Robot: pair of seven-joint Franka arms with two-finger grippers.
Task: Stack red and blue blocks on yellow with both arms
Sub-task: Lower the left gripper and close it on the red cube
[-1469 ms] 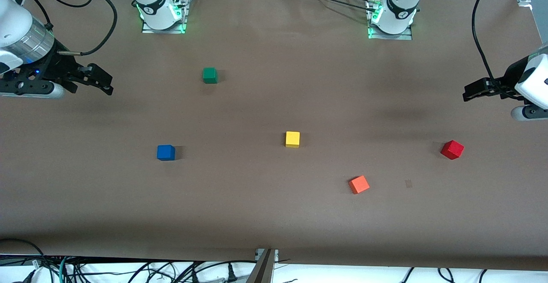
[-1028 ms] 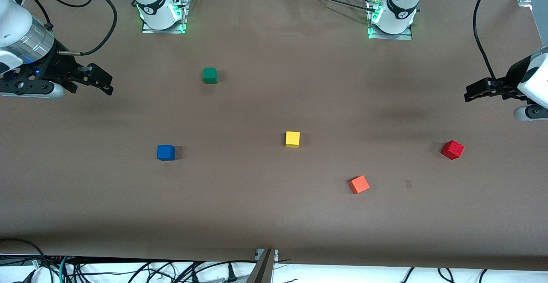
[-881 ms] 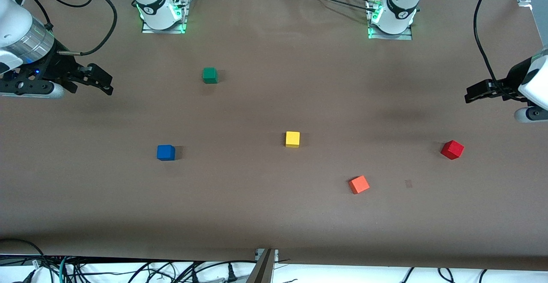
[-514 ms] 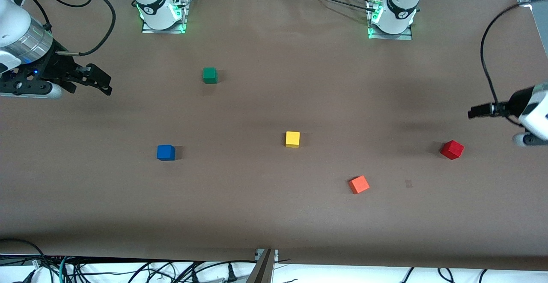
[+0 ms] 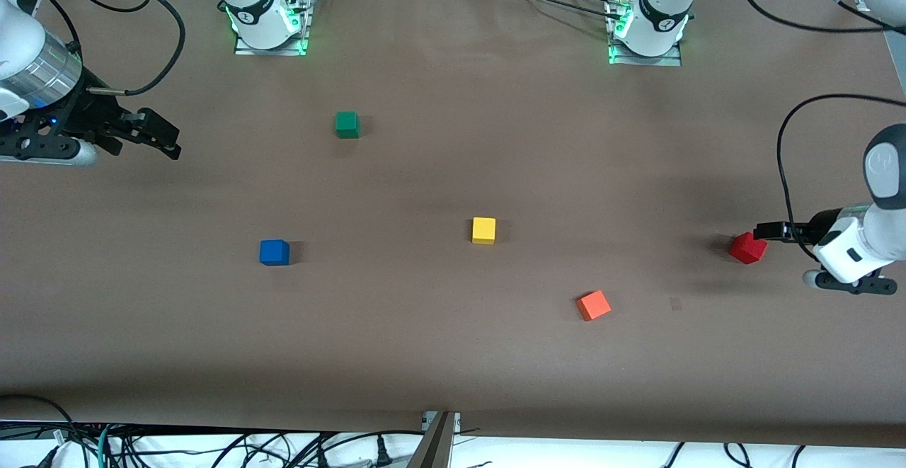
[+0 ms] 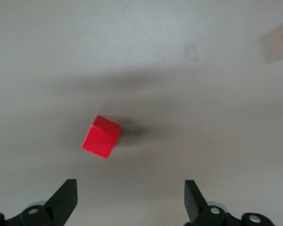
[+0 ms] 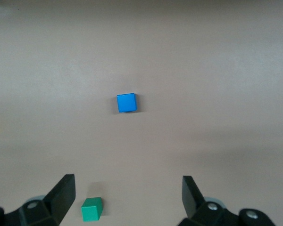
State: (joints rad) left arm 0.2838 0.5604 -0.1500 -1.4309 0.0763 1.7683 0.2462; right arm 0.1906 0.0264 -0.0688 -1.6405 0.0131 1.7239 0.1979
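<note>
The red block (image 5: 747, 248) lies turned on the brown table at the left arm's end. My left gripper (image 5: 766, 231) hangs well above it, open and empty. In the left wrist view the red block (image 6: 101, 137) lies ahead of the left gripper (image 6: 130, 190), not between its fingers. The blue block (image 5: 274, 252) sits toward the right arm's end, and the yellow block (image 5: 483, 230) near the table's middle. My right gripper (image 5: 168, 144) hovers open and empty at the right arm's end. The right wrist view shows the blue block (image 7: 126, 102) well ahead of the right gripper (image 7: 127, 186).
A green cube (image 5: 347, 124) sits farther from the front camera than the blue block and shows near one right finger (image 7: 92, 209). An orange-red cube (image 5: 593, 305) lies nearer the camera, between yellow and red. Both arm bases (image 5: 265, 25) (image 5: 648, 32) stand along the table's edge.
The left arm has swung toward the front camera and down, bringing its gripper nearer the red block. The right gripper has shifted only slightly. No block has moved.
</note>
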